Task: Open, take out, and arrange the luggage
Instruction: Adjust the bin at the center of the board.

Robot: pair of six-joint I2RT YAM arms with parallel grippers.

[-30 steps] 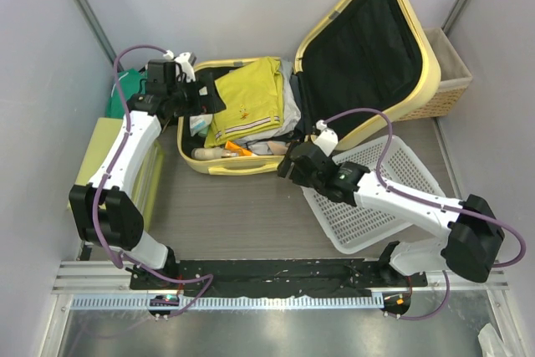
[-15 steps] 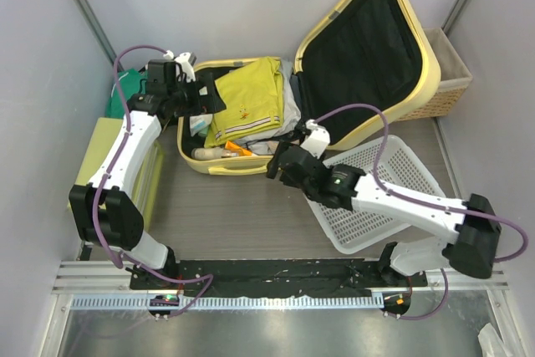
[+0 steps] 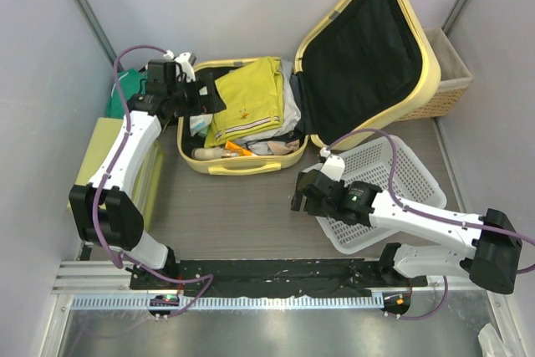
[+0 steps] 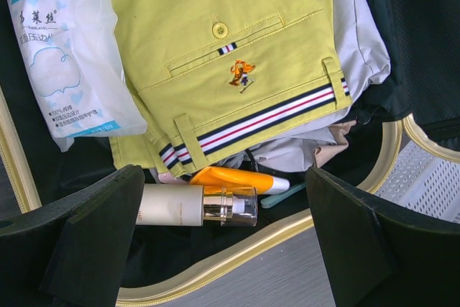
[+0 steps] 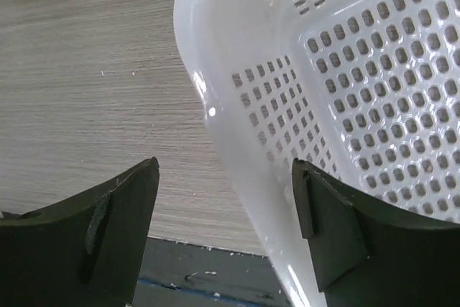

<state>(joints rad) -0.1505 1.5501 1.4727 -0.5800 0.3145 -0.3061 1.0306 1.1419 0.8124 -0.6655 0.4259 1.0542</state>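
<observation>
The luggage (image 3: 242, 165), a pale yellow hard-shell suitcase, lies open with its black-lined lid (image 3: 368, 56) propped up at the right. Its base holds folded yellow-green shorts (image 3: 247, 98) (image 4: 230, 55), a white tissue pack (image 4: 68, 55), a cream pump bottle (image 4: 194, 205) and an orange tube (image 4: 237, 179). My left gripper (image 3: 207, 96) (image 4: 226, 249) is open and empty, hovering over the base's left part with the bottle between its fingers in the wrist view. My right gripper (image 3: 303, 200) (image 5: 226, 228) is open and empty, straddling the near-left rim of the white basket (image 5: 345, 70).
The white perforated basket (image 3: 393, 181) sits on the table right of the suitcase. A wicker basket (image 3: 447, 81) stands behind the lid. A yellow-green box (image 3: 104, 156) and a green item (image 3: 125, 94) lie at the left wall. The black base rail (image 3: 276, 272) runs along the near edge.
My right gripper has pulled back from the suitcase's front edge toward the near side, over the white basket's corner. The left arm has not moved.
</observation>
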